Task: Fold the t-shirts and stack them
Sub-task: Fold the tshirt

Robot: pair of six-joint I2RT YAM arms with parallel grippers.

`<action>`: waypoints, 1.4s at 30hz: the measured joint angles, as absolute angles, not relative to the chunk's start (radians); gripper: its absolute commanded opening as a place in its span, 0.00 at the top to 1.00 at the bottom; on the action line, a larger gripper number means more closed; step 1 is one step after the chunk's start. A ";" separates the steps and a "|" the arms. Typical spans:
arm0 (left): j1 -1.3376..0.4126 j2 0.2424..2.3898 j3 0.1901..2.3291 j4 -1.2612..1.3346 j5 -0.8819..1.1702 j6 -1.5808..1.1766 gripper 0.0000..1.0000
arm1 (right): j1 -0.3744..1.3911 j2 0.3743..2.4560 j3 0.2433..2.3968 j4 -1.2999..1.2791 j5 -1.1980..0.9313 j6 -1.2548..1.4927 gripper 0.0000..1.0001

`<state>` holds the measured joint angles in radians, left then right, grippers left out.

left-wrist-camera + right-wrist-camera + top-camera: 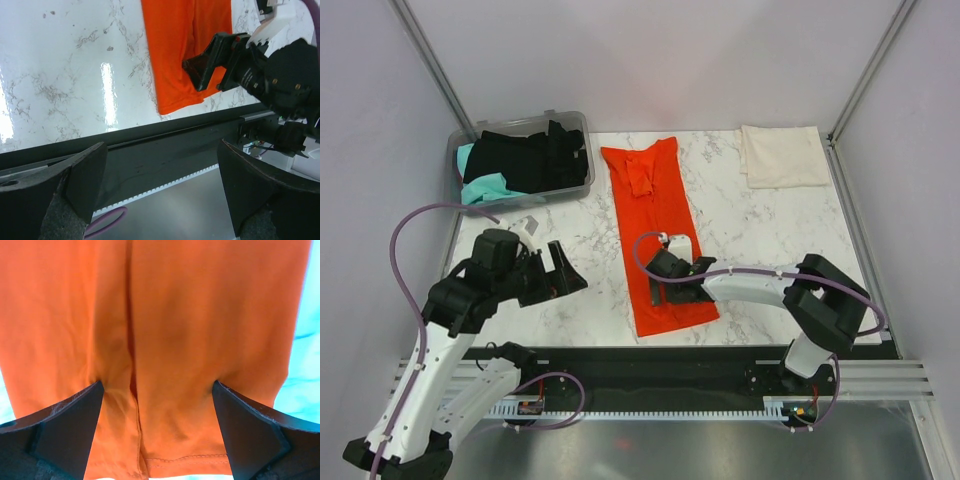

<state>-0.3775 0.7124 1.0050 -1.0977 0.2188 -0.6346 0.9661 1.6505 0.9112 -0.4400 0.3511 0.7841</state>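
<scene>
Marbled white tabletop [570, 225] is carrying a long bright orange-red cloth t-shirt [655, 215]; right gripper [157, 400] is pressing it, 2 fingers spread; left gripper [160, 167] is hovering agape.

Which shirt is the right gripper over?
The orange-red t-shirt, a long strip mid-table; the right gripper is open over its near end. The cream t-shirt lies apart, the rest in the bin.

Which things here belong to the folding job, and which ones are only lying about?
Belong to the job: orange shirt, spread on the table; cream shirt, folded, far right corner; black cloth and teal shirt, both in the bin.

Only lying about: bin; table.
</scene>
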 measured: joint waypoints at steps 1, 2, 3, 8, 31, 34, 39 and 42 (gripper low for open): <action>-0.377 0.715 1.005 -1.099 0.217 -0.639 0.02 | 0.995 1.663 0.926 -0.437 0.359 0.802 0.02; -0.377 0.720 1.005 -1.099 0.213 -0.645 0.01 | 1.020 1.674 0.939 -0.434 0.361 0.817 0.02; -0.377 0.726 1.007 -1.099 0.211 -0.649 0.01 | 1.044 1.685 0.955 -0.432 0.358 0.833 0.02; -0.377 0.763 1.007 -1.076 0.213 -0.666 0.01 | 1.095 1.699 1.001 -0.443 0.302 0.871 0.02; -0.477 1.151 0.534 -0.567 0.403 -0.779 0.36 | 0.648 1.142 0.681 -0.581 -0.228 0.570 0.50; -0.498 1.175 0.515 -0.542 0.398 -0.795 0.35 | 0.576 1.149 0.632 -0.562 -0.331 0.557 0.50; -0.506 1.149 0.472 -0.523 0.387 -0.826 0.34 | 0.544 1.163 0.593 -0.516 -0.438 0.548 0.50; -0.510 1.151 0.448 -0.520 0.388 -0.841 0.34 | 0.531 1.182 0.559 -0.470 -0.486 0.553 0.50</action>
<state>-0.5102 1.1507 0.4480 -0.5198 0.3882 -0.8406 0.5312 1.1816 0.5587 -0.4702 -0.4862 0.5533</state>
